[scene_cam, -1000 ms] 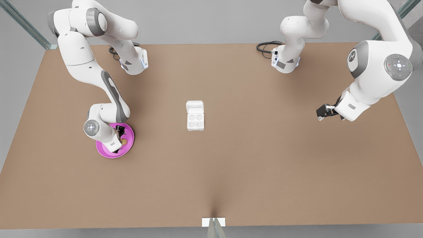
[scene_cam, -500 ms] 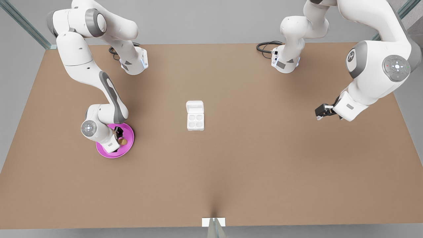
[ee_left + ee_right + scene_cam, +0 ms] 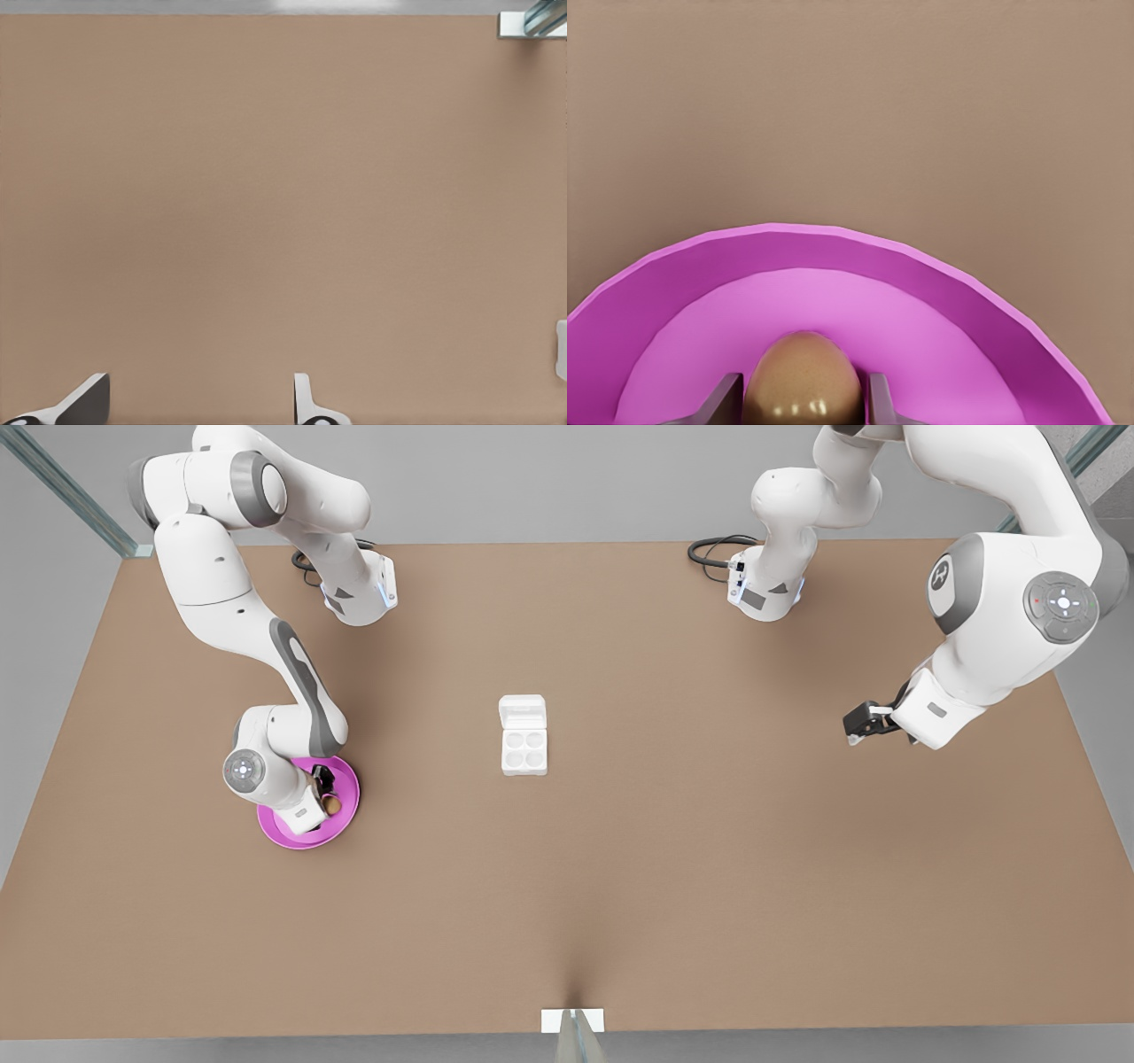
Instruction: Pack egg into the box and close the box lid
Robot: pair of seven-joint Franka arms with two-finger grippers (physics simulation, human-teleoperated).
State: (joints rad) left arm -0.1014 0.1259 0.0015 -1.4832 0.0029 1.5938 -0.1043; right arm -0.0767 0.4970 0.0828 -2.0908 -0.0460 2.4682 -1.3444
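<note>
Table (image 3: 709, 868) open; right claw (image 3: 326, 793) pinches egg (image 3: 803, 376); left claw (image 3: 858, 724) waits.

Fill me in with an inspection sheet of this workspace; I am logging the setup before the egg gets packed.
Surface: brown table, bare apart from the items below.
Job's things: egg on the pink plate, at the front view's left. Box mid-table, four cups empty; lid open, tilted up behind it.
Clutter: nothing seen.
Grippers: right gripper down on the plate, a finger against each side of the egg. Left gripper waits over bare table at the front view's right, fingers apart, holding nothing.
Cables: black loops by both arm bases at the far edge.
Surroundings: grey floor, metal frame bars at the corners.
</note>
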